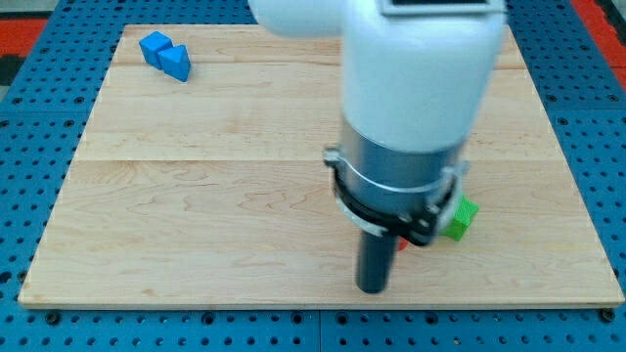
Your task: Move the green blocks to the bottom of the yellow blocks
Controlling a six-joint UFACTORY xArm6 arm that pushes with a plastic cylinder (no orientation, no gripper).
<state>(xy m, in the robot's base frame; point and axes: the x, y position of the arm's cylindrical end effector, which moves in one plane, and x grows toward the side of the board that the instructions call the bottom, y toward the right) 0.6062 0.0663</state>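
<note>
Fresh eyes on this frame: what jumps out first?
The bulky white and grey arm body fills the view's centre and top, ending in the dark rod whose tip touches the wooden board near the bottom. A green block peeks out at the arm's right, partly hidden. Two blue blocks sit together at top left.
</note>
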